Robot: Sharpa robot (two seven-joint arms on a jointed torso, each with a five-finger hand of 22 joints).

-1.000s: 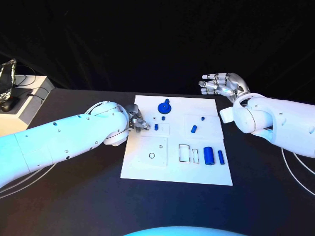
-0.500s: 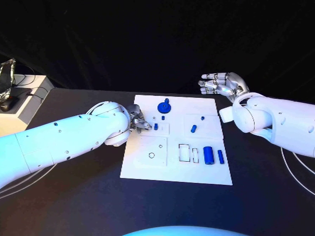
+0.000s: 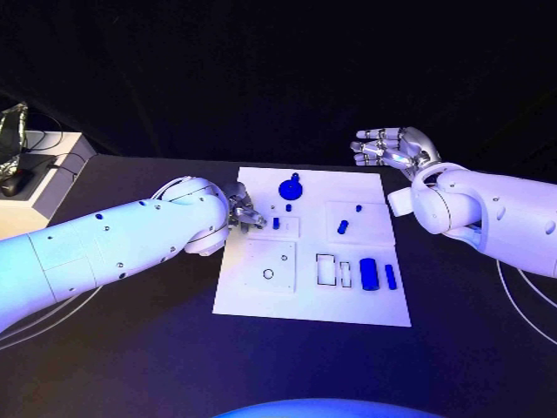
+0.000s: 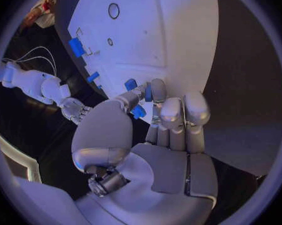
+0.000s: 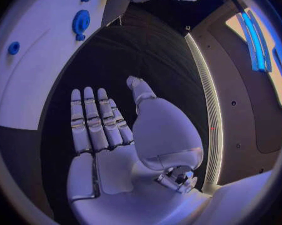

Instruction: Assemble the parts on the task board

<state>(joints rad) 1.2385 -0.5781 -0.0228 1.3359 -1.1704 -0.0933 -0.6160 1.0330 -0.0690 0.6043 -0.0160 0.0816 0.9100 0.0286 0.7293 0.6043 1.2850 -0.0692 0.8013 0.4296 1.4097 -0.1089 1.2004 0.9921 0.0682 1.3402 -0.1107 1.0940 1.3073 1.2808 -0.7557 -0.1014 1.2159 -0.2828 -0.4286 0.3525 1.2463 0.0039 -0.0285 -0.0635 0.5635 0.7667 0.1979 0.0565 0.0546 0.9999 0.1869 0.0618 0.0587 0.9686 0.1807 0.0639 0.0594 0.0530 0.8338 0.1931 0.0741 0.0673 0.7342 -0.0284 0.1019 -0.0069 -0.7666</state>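
Fig. L→R, head view. White box [image 3: 22,196] at table's far-L edge, clear of the work. L hand [image 3: 244,212] sits at the task board [image 3: 272,296] L edge, fingers drawn together over a small blue peg [image 3: 276,224]; L wrist view shows fingertips [image 4: 158,87] closing round a small blue piece at the board, prob. pinching it, though contact isn't fully clear. Likely reason for the low, close pose: fine seating of a peg into its hole. Mid-board: blue gear-like part [image 3: 290,188] near far edge, small short pin [image 3: 343,228] R of centre, empty round hole [image 3: 269,275] nearer. Fat blue cylinder [image 3: 369,274] and thin rod [image 3: 391,277] lie side by side, near R edge, awaiting use. R hand [image 3: 392,148] held off the board beyond its far R corner, fingers spread, empty, parked so as not to obstruct.
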